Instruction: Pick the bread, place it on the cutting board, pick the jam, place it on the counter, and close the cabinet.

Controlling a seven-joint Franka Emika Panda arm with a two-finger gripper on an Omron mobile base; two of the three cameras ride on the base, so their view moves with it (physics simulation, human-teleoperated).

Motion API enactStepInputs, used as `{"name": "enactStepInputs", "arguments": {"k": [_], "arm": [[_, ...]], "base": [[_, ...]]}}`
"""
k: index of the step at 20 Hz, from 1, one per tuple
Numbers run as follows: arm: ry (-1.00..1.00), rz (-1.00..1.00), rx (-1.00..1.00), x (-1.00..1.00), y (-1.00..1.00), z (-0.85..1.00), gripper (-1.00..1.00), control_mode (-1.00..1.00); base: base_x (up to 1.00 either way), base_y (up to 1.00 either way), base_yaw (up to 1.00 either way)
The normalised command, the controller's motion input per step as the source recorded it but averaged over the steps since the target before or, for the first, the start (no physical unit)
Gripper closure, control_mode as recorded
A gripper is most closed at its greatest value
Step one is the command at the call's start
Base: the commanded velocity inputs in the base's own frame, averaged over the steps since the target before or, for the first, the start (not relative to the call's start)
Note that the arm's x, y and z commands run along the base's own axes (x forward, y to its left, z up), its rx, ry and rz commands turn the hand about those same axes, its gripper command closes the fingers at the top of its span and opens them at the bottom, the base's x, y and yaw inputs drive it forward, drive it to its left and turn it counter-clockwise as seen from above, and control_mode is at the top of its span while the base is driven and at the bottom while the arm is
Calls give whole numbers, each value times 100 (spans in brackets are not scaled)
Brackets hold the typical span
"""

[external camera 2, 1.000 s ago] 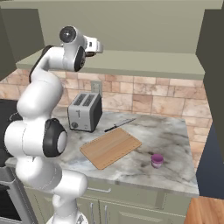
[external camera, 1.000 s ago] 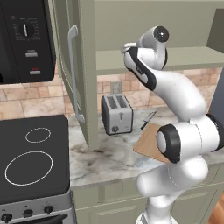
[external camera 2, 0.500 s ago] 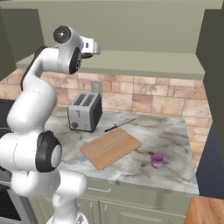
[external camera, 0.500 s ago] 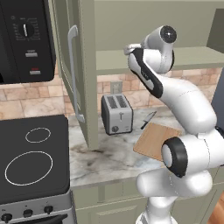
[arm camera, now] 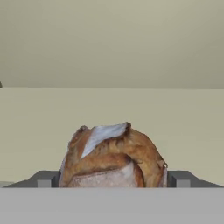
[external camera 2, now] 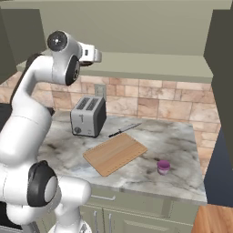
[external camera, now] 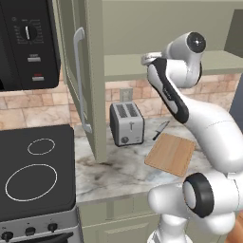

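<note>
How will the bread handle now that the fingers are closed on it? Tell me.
The bread looks rounded and lumpy, so it may rock or roll when set down. Its crust looks firm, so it probably won't flop. It spans the gap between the fingers, so the grip should hold.

Arm [external camera: 204,118] farther out of cabinet [external camera: 156,33]

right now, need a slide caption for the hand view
Pincer gripping a crusty bread roll off the pale cabinet shelf, fingertips either side.
</note>
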Motion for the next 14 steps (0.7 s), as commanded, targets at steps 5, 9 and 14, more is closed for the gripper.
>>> {"name": "enactStepInputs", "arguments": {"k": [5, 9, 14], "arm": [[0, 0, 0, -69, -15, 0, 100, -100], [0, 0, 0, -65, -12, 0, 100, -100], [1, -1, 0, -64, -11, 0, 100, -100]], "base": [[0, 0, 0], [0, 0, 0], [0, 0, 0]]}}
